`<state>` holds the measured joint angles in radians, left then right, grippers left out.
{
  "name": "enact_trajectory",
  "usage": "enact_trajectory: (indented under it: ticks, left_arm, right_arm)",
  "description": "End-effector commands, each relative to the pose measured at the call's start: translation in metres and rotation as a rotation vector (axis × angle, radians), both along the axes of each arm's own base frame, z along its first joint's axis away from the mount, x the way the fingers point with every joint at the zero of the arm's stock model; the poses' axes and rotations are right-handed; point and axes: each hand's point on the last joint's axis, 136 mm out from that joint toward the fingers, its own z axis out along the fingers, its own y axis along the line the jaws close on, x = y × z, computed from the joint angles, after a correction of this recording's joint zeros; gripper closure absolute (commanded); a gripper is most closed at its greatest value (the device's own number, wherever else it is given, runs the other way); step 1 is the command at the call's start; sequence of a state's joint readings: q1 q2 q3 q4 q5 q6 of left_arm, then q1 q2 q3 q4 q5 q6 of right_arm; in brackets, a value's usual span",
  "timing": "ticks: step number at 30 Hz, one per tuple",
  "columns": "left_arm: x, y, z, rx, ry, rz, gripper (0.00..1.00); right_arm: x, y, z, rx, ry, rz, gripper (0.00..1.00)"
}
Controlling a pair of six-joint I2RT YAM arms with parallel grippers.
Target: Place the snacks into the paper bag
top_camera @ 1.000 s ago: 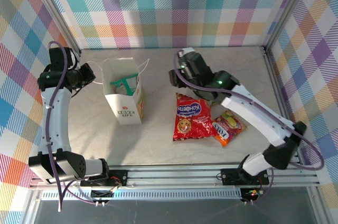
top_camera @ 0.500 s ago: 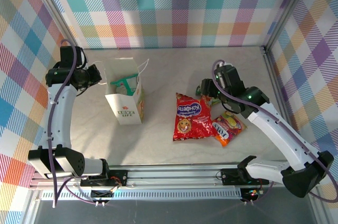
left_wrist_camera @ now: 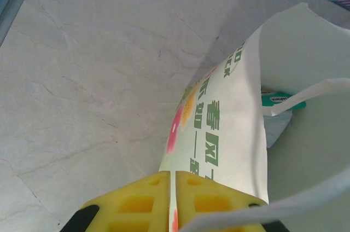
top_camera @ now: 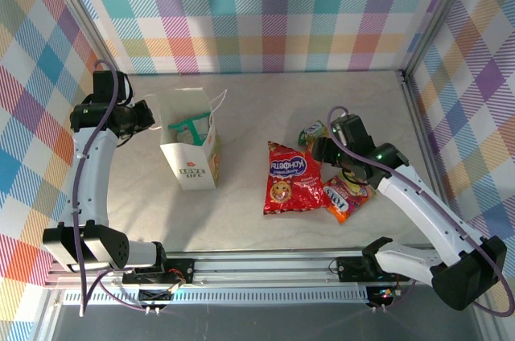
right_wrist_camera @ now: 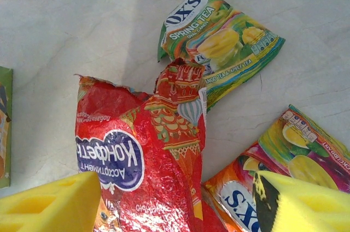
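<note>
The right pincer (right_wrist_camera: 175, 202) hangs released, its yellow fingers spread wide over the near end of the large red packet (right_wrist_camera: 145, 150). The orange packet (right_wrist_camera: 290, 152) lies by one finger, against the red one. Beyond the fingertips the green-yellow packet (right_wrist_camera: 219, 43) touches the red one's far edge. The left pincer (left_wrist_camera: 172, 191) is clenched on the handle of the paper bag (left_wrist_camera: 229, 117), which rises ahead of it, with a teal packet (left_wrist_camera: 279, 99) inside, farther on.
</note>
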<state>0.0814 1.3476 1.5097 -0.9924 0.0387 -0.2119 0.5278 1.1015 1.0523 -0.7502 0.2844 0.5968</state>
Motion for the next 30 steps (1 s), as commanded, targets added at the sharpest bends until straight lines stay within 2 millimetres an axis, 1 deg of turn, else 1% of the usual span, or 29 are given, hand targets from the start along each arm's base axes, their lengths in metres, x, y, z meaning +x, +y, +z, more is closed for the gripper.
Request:
enact_trajectory:
  ticks: [1, 8, 14, 17, 19, 20, 26, 30]
  left_arm:
    - [-0.002, -0.001, 0.006, 0.019, -0.005, -0.015, 0.89]
    - [-0.002, -0.001, 0.005, 0.023, 0.001, -0.012, 0.89]
    - [0.000, -0.002, 0.003, 0.018, 0.006, -0.017, 0.89]
    - [0.000, -0.002, 0.003, 0.019, 0.007, -0.016, 0.88]
    - [0.000, -0.002, 0.002, 0.019, 0.009, -0.016, 0.88]
    - [0.000, -0.002, 0.001, 0.019, 0.011, -0.017, 0.88]
    - [0.000, -0.003, -0.002, 0.018, 0.020, -0.019, 0.88]
    - [0.000, -0.003, -0.001, 0.021, 0.020, -0.018, 0.87]
  right_arm:
    - [0.002, -0.004, -0.007, 0.025, 0.020, -0.031, 0.26]
    - [-0.001, -0.023, -0.028, 0.046, 0.075, -0.112, 0.25]
    - [-0.016, -0.047, -0.049, 0.108, 0.139, -0.222, 0.24]
    - [-0.022, -0.053, -0.055, 0.128, 0.149, -0.239, 0.24]
    - [-0.023, -0.050, -0.055, 0.143, 0.145, -0.214, 0.24]
    - [-0.023, -0.045, -0.055, 0.158, 0.142, -0.186, 0.24]
    - [-0.011, -0.007, -0.050, 0.279, 0.123, -0.001, 0.24]
    - [-0.005, 0.010, -0.057, 0.326, 0.146, 0.064, 0.22]
